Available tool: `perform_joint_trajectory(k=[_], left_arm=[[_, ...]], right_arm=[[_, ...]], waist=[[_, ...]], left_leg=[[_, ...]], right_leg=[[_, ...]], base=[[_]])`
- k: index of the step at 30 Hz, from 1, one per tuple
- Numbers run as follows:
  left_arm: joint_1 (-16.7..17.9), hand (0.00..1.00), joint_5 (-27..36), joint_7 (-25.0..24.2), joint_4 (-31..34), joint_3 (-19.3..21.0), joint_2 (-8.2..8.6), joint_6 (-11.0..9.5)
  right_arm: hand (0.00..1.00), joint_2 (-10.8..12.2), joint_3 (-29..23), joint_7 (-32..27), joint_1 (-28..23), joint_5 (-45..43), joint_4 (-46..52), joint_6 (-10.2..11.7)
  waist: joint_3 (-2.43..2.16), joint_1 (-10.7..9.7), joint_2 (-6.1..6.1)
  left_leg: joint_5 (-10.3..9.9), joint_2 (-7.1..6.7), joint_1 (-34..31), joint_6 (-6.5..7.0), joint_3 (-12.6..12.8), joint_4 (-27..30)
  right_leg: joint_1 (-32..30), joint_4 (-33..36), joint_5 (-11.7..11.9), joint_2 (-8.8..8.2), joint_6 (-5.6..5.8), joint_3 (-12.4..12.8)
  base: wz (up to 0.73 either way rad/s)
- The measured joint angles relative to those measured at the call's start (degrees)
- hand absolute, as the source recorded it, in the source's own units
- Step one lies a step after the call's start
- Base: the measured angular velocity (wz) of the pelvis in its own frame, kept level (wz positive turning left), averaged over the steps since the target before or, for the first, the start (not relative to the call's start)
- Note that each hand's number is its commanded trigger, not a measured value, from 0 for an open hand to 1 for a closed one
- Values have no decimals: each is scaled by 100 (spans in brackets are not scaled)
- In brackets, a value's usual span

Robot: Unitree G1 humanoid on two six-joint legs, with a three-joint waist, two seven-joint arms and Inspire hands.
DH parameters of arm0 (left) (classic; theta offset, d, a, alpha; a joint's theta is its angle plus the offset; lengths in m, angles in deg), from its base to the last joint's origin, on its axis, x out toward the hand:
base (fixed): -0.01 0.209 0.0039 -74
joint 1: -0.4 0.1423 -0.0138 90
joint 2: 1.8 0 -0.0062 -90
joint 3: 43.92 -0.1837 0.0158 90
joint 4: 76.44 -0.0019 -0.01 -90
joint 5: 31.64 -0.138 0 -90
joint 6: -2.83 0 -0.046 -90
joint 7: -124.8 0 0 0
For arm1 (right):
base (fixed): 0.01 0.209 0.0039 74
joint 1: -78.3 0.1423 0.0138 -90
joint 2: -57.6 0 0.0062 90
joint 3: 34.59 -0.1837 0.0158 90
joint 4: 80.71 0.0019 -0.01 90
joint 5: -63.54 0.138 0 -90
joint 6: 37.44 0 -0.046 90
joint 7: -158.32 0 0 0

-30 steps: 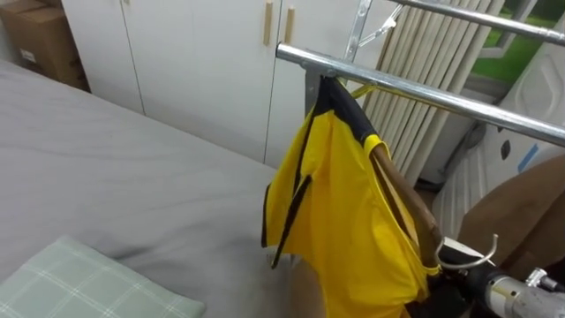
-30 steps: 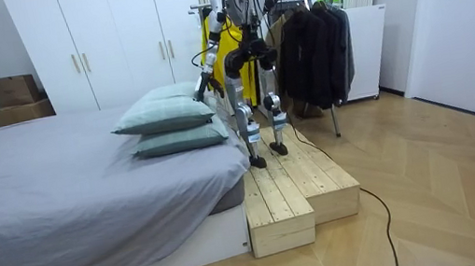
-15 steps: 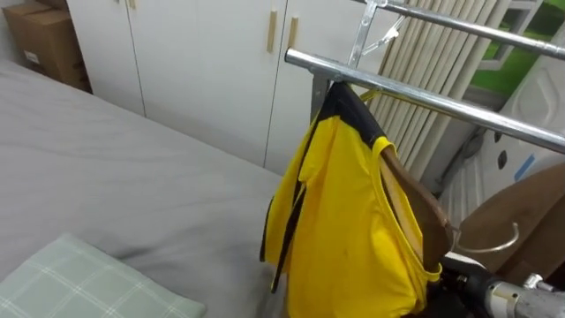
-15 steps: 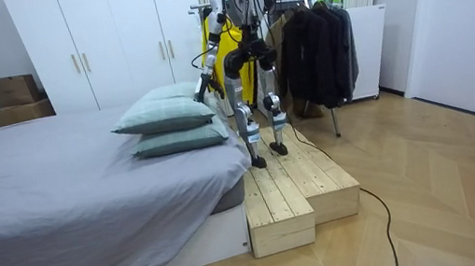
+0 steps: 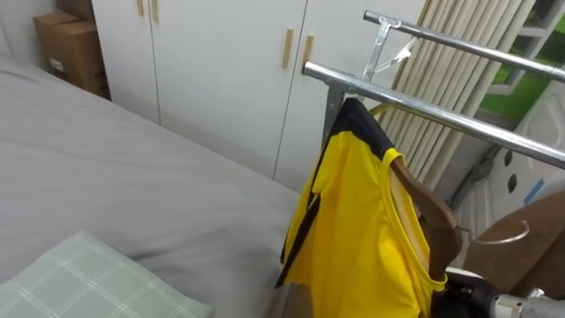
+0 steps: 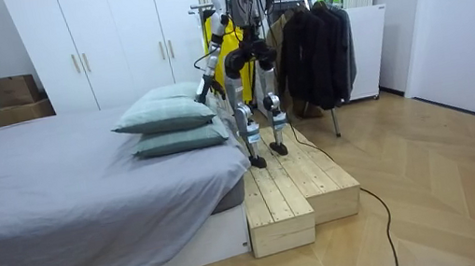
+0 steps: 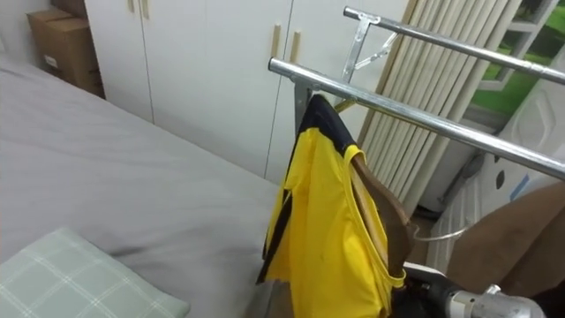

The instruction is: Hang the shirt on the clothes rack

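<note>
Shifted rightward in both eye views, the whole scene points to a head turn, not to moving things. The left hand [image 6: 202, 88] hangs beside the stacked pillows [image 6: 164, 116], too small for me to tell its fingers. Against the clothes rail [image 5: 415, 103], the yellow shirt [image 5: 353, 221] keeps its place. Its wooden hanger [image 5: 430, 212] tilts, with the metal hook [image 5: 508, 235] apparently off the rail, so hanging looks unfinished. The right hand [image 5: 465, 283] is cut off behind the hem, fingers hidden.

Yellow shirt [image 5: 353, 221] not hooked on rail [image 5: 459, 122]; 2 pillows [image 6: 164, 116] on bed [image 6: 58, 197].
</note>
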Motion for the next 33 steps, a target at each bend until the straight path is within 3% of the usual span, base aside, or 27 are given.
perform_joint_trajectory(k=[7, 20, 33], left_arm=[[2, 0, 4, -7, -37, -2, 33, -5], [-17, 0, 5, -118, -27, 9, 49, -43], [-71, 0, -2, -260, -35, 15, 25, -48]], right_arm=[[100, -2, -18, 0, 21, -105, -278, 0], [100, -5, -152, -10, 329, -413, -843, -35], [100, -122, -212, -10, 419, -422, -1175, -46]], waist=[[-30, 23, -16], [-2, 63, -69], [-45, 60, -30]], left_leg=[[-4, -76, 97, 56, -24, -15], [-55, -106, 80, 137, -83, 147], [-88, -118, 55, 172, -145, 207]], right_leg=[[105, 41, -30, -100, 53, -94], [169, 106, -27, -159, 92, -136], [205, 87, 9, -192, 138, -190]], base=[[5], [2], [2]])
